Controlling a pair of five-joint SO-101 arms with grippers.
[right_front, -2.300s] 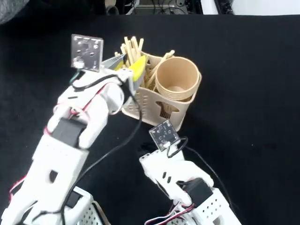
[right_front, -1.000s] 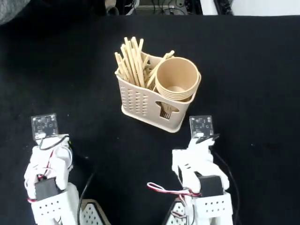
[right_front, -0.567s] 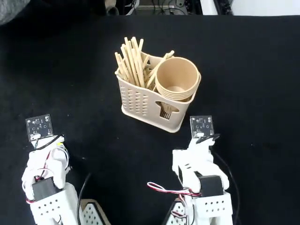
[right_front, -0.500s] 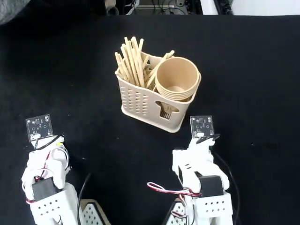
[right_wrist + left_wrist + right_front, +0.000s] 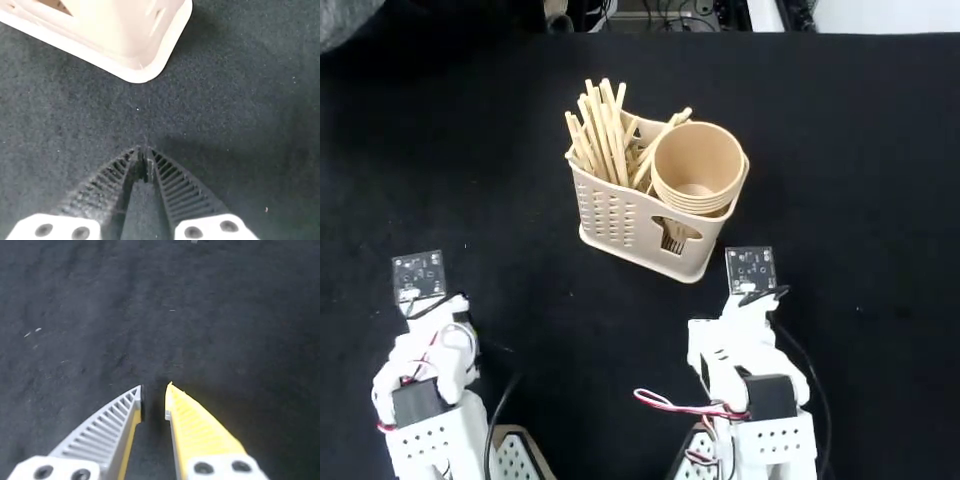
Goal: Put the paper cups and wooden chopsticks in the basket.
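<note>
Evidently the task is done, or nearly: the paper cups sit nested, mouth up, in one end of the basket, and the wooden chopsticks stand on end in its other compartment, leaning on the wall. The basket stands upright mid-bench. Both arms are folded at the near edge, likely parked. The left hand is empty, its tips a narrow gap apart; the right hand is clenched on nothing near the basket's corner.
</note>
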